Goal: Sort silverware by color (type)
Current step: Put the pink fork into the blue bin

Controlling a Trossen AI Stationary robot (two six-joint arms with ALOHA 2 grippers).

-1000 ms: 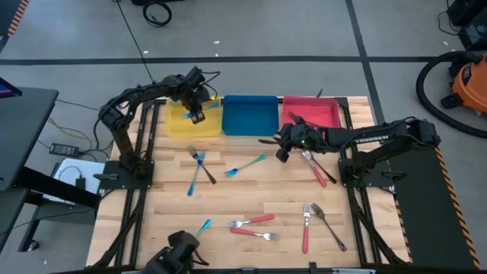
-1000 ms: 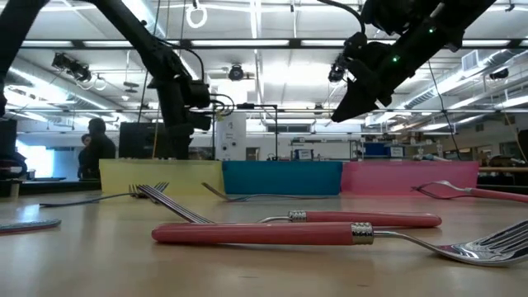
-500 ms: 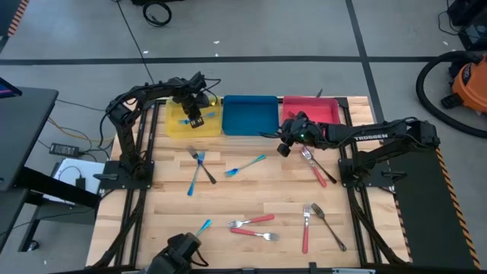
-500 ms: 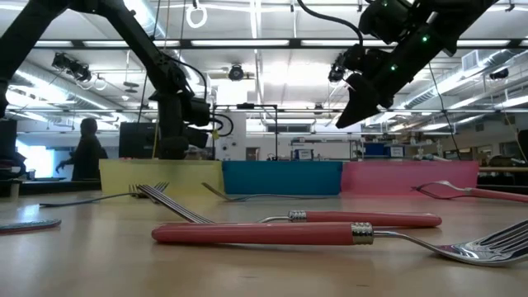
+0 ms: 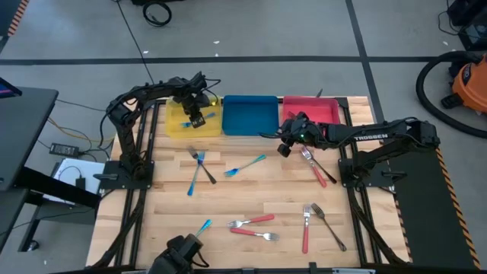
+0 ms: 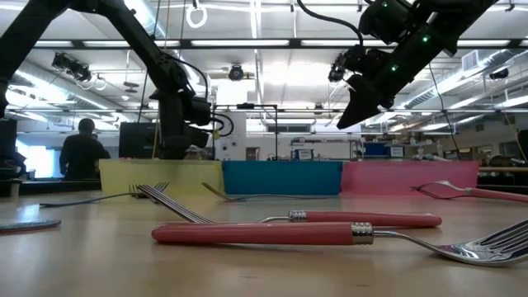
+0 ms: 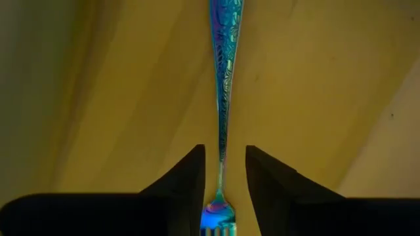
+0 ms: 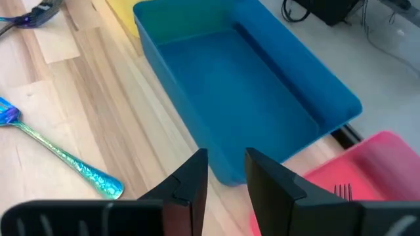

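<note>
My left gripper (image 5: 195,118) points down into the yellow tray (image 5: 175,125). It is open, and its fingers stand on either side of the thin neck of an iridescent blue fork (image 7: 225,78) without touching it. The fork lies on the tray's floor. My right gripper (image 5: 280,148) hovers open and empty above the table, in front of the gap between the blue tray (image 5: 249,114) and the red tray (image 5: 323,114). More silverware lies on the wood: blue forks (image 5: 245,165), red-handled pieces (image 5: 251,221) and dark forks (image 5: 329,227).
The three trays stand side by side along the far edge. A blue fork crossed by a dark fork (image 5: 199,169) lies in front of the yellow tray. Red-handled pieces (image 5: 316,167) lie under the right arm, and another blue piece (image 5: 204,227) lies near the front edge.
My left gripper has sunk a little lower into the yellow tray with the blue fork beneath it.
</note>
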